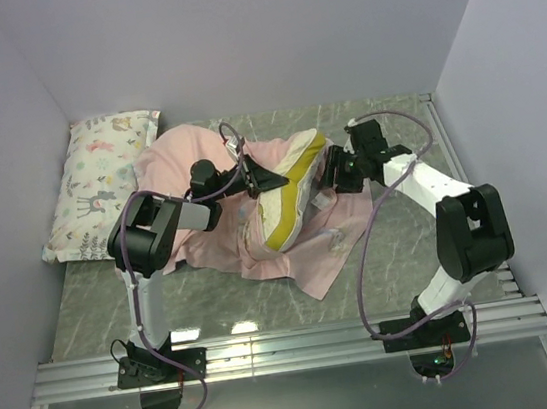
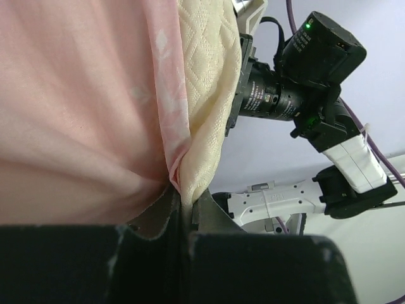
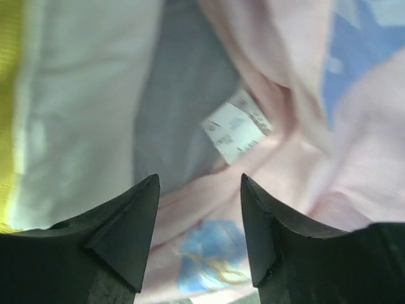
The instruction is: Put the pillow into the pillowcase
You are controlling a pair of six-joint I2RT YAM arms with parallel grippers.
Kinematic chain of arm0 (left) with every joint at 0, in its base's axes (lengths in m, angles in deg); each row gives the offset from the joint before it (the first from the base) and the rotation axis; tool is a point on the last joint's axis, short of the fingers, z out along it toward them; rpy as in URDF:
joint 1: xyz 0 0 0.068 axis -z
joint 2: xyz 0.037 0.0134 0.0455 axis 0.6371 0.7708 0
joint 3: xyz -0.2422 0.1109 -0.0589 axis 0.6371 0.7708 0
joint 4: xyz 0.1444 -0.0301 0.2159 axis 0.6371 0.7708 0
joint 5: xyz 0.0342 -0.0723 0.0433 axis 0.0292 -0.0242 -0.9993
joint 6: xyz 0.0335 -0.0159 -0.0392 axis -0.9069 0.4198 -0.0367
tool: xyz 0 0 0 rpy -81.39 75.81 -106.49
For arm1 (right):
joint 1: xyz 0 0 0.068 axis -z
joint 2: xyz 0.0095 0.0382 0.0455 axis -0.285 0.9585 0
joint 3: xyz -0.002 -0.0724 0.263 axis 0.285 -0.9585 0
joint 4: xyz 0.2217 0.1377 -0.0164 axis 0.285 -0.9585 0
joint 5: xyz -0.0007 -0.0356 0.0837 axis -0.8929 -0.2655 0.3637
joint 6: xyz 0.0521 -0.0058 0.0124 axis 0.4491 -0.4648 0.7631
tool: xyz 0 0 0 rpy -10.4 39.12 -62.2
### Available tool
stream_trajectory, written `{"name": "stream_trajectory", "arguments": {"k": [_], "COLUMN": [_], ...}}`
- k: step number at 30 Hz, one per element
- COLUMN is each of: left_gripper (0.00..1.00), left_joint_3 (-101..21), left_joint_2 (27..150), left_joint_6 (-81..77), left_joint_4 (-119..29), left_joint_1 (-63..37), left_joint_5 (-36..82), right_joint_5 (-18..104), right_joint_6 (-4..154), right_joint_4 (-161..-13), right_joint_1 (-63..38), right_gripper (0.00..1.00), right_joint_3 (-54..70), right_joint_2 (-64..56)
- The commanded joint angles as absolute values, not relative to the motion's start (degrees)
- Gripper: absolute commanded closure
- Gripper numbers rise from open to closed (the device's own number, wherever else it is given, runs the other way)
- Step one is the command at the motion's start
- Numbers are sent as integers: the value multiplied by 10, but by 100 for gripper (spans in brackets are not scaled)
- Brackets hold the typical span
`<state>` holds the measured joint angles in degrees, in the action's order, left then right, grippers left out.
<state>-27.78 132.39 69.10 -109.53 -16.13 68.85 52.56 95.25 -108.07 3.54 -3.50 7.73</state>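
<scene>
progress: i judge the task about half done. the pillow (image 1: 293, 197) stands tilted at mid-table, with the pillowcase (image 1: 186, 150) over its left face. its yellow band and right side are bare.
left to do: the case has to be drawn over the bare side, then the whole laid flat. i cannot tell how deep the pillow sits inside.
left gripper (image 2: 183, 199): closed tight on the case's hem, where the pink cloth folds against the pillow's cream skin. i cannot tell whether the skin is pinched as well.
right gripper (image 3: 199, 180): fingers spread with nothing between them, poised just beside the pillow's bare side. a white tag (image 3: 237, 125) and pink cloth lie beyond the tips.
edges: the held hem runs up along the pillow's upper edge. loose cloth trails flat over the table (image 1: 410, 247) toward the near right corner of the case.
open room: bare table shows right of the pillow and along the near rail (image 1: 292, 343). the print pillow (image 1: 99, 182) fills the far left against the wall, just beside the case.
constraint: the two wrists stand near each other across the pillow, so i judge a pull to the right safer than one to the left. the right arm's cable (image 1: 365, 283) loops low over the trailing cloth.
</scene>
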Motion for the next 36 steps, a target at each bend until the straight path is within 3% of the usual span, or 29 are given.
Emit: {"name": "stream_trajectory", "arguments": {"k": [1, 13, 19, 21, 22, 23, 26, 27, 28, 30, 33, 36], "left_gripper": [100, 100, 100, 100, 100, 100, 100, 100, 100, 100, 100, 100], "left_joint_3": [-280, -277, -262, -259, -261, -265, -331, -351, -367, -389, -415, -434], "left_joint_2": [1314, 1312, 1301, 1291, 1285, 1278, 1242, 1227, 1220, 1202, 1212, 1236], "left_joint_6": [680, 682, 657, 636, 595, 569, 338, 264, 137, 41, -160, -224], "left_joint_4": [-1112, -1117, -1099, -1059, -1032, -960, -721, -564, -508, -381, -233, -172], "left_joint_1": [-160, -158, -160, -162, -164, -167, -172, -172, -171, -171, -159, -138], "left_joint_5": [707, 716, 720, 724, 725, 725, 712, 702, 684, 670, 639, 596], "right_joint_5": [485, 372, 351, 370, 404, 424, 531, 563, 579, 630, 696, 799], "right_joint_6": [952, 961, 942, 931, 919, 912, 879, 866, 853, 850, 860, 887], "right_joint_4": [-1076, -1064, -1112, -1127, -1134, -1138, -1139, -1145, -1145, -1138, -1122, -1079], "right_joint_1": [18, 9, 16, 25, 29, 35, 71, 81, 107, 138, 187, 208], "right_gripper": [37, 38, 43, 81, 93, 100, 100, 100, 100, 100, 100, 100], "right_joint_3": [-7, 29, 60, 69, 79, 82, 72, 72, 68, 65, 69, 67], "right_joint_2": [102, 204, 244, 255, 259, 257, 221, 210, 185, 160, 123, 109]}}
